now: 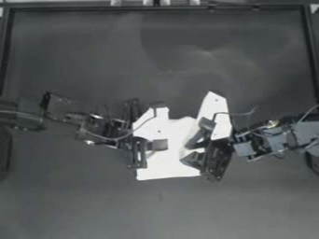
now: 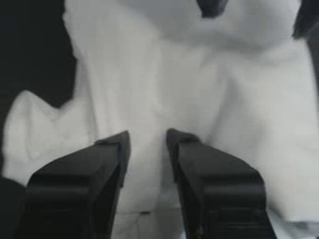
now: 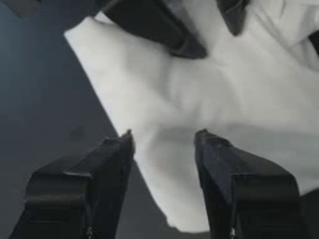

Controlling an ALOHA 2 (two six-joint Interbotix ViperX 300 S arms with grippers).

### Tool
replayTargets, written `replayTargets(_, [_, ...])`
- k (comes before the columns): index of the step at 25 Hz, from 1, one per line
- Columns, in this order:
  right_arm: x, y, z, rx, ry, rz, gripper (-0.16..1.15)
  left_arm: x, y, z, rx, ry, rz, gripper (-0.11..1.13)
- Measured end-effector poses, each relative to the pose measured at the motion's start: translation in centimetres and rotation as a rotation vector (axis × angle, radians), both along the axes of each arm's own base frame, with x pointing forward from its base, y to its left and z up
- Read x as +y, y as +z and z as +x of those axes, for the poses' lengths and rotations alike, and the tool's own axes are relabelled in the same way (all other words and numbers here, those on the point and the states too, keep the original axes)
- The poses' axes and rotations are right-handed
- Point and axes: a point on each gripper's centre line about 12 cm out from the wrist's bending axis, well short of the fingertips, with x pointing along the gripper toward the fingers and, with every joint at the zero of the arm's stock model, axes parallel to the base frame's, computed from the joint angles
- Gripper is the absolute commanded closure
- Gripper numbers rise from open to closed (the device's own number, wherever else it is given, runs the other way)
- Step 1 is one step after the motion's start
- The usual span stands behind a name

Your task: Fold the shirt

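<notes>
Both arms are in over the shirt (image 1: 171, 151), which lies bunched and partly folded just below the middle of the top view, on the dark table (image 1: 156, 60). One pale flap sticks up toward the upper right of the heap, another shorter one at its upper left.

The left gripper (image 1: 156, 145) reaches in from the left side and sits on the cloth's left half. In its own wrist view the left gripper (image 2: 148, 140) shows jaws parted by a narrow gap, white cloth lying between and under them; whether they pinch it, I cannot tell.

The right gripper (image 1: 198, 149) comes in from the right, over the cloth's right half. Its wrist view shows the right gripper (image 3: 162, 137) with jaws moderately open, straddling a fold near the shirt's edge, with the tips against the cloth.
</notes>
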Motion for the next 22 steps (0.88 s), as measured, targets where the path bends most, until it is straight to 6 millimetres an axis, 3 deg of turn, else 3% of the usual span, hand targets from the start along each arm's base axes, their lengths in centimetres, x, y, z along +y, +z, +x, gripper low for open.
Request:
replayTargets(3, [-0.6,0.7,-0.3,-0.020,0.008,-0.026,0.19,0.1,2.4,0.0,-0.057,0.003,0.004,0.30])
replayTargets(8, [-1.8,1.8,-1.0,-0.049,0.026,-0.091,0.19,0.2,4.0,-0.3,-0.091,0.005,0.007,0.30])
replayTargets(22, [-4.6,2.1,-1.4,-0.167,0.087,-0.117,0.18,-3.2,3.3,-0.5,-0.159,-0.105,-0.032,0.30])
